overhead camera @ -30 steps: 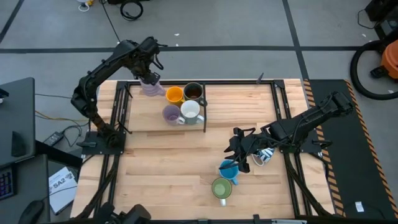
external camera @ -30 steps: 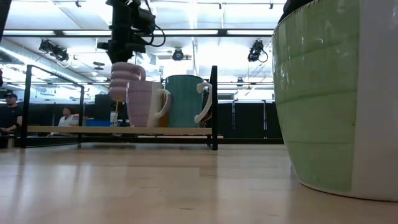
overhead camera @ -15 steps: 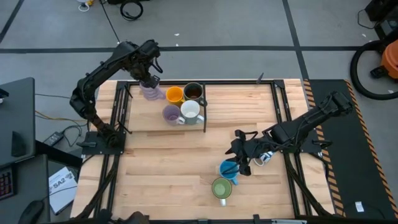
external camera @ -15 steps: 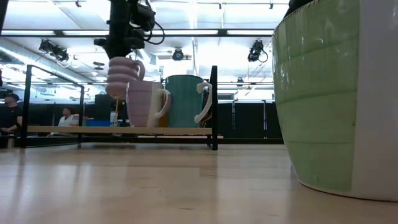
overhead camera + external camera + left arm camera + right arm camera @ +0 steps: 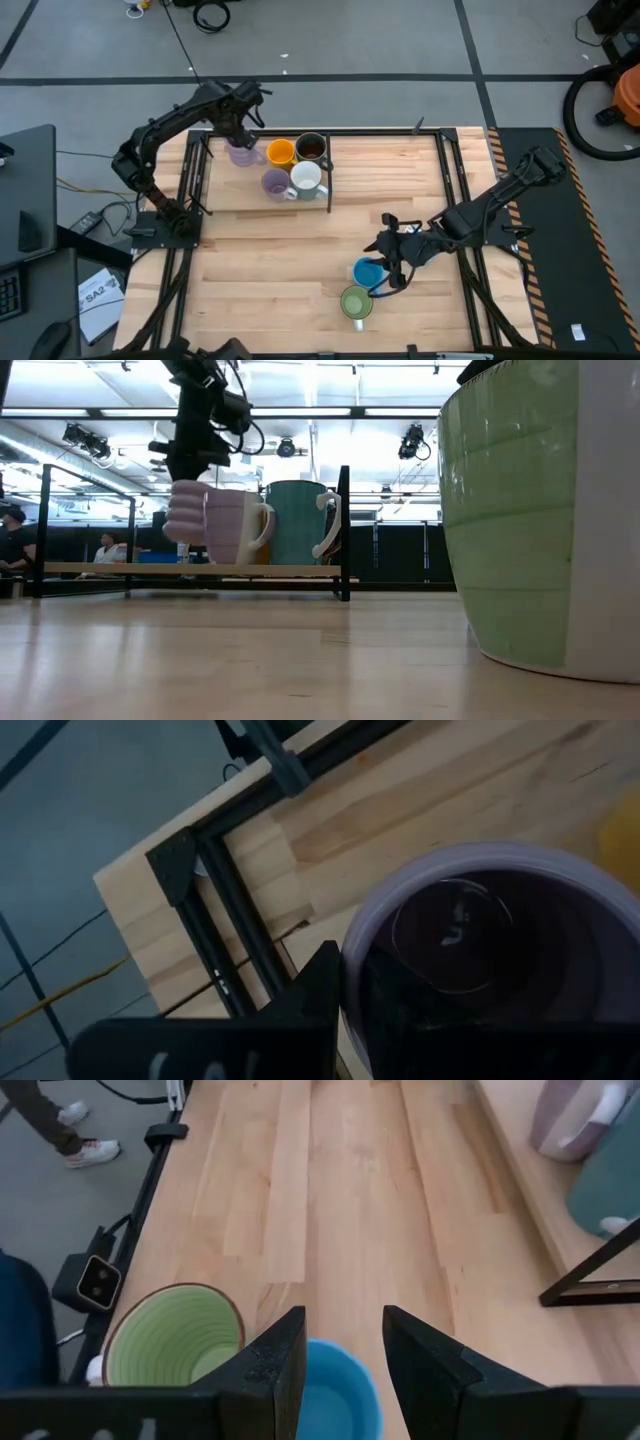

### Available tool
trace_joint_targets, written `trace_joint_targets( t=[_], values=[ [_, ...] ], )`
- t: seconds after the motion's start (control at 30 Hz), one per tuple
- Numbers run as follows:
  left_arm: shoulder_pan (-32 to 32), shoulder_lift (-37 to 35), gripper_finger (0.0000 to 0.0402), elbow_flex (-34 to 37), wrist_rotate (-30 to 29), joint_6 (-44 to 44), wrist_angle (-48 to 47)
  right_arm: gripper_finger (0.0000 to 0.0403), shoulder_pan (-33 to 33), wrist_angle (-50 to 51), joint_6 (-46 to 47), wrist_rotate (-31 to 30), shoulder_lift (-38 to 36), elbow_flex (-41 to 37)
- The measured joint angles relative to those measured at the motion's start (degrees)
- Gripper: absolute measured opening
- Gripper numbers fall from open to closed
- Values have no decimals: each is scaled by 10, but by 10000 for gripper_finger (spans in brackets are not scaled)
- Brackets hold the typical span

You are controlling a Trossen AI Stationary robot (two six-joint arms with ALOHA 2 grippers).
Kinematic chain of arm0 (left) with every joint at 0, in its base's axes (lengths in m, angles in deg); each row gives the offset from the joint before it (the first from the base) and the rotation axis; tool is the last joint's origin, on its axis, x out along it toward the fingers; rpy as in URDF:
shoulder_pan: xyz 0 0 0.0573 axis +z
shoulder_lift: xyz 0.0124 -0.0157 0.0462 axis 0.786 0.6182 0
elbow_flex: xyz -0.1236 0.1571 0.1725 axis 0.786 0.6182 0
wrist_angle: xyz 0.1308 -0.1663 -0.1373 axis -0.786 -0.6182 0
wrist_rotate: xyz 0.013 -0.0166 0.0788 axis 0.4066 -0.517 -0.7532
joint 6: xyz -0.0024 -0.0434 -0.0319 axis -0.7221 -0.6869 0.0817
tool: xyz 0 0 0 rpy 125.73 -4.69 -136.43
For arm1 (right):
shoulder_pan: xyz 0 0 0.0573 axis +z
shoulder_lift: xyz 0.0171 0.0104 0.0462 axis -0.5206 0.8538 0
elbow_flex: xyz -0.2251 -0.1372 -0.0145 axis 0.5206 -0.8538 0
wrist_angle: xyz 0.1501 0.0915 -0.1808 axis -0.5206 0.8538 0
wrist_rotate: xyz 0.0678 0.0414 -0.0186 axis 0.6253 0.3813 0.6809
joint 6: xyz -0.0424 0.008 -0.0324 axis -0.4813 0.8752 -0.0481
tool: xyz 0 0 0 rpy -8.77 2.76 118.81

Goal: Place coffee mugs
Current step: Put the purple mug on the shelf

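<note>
My left gripper [image 5: 243, 130] is shut on a ribbed purple mug [image 5: 240, 153], also seen in the low view [image 5: 187, 512], a little above the far left end of the low rack shelf [image 5: 222, 190]. On that shelf stand an orange mug [image 5: 281, 152], a dark mug [image 5: 311, 147], a second purple mug [image 5: 274, 183] and a white mug [image 5: 306, 177]. My right gripper [image 5: 345, 1350] stands open just above a blue mug [image 5: 335, 1395], which sits on the table beside a green mug [image 5: 170, 1342]. My left gripper holds the purple mug by its rim [image 5: 350, 945], one finger inside the cup and one finger [image 5: 318, 990] outside. The fingers come from above, pointing steeply down. The mug hangs upright below them, clear of the shelf.
Black frame rails [image 5: 440, 150] border the wooden table. The rack's dark end posts [image 5: 343, 530] stand at the shelf's ends. The green mug [image 5: 530, 510] fills the low view's right side. Bare wood lies between the rack and the near mugs.
My left gripper has sunk toward the rack shelf with the purple mug, which stays upright and hangs lower and slightly nearer. My right gripper has barely moved, over the blue mug, still open.
</note>
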Motion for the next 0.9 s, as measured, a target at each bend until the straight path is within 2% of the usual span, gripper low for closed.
trace_joint_targets(
  t=[0.2, 0.47, 0.77, 0.9],
  values=[
    [-1, 0, 29, 32, 0, -26, 8, 140, 18, -1, 0, -51, 0, 0],
    [-3, 1, 29, 79, 30, -47, 41, 140, 23, -3, 7, -58, 0, 0],
    [-3, 1, 31, 86, 30, -47, 59, 140, 23, -3, 15, -67, 0, 0],
    [-3, 1, 45, 86, 31, -43, 67, 140, 23, -3, 16, -68, 0, 0]
  ],
)
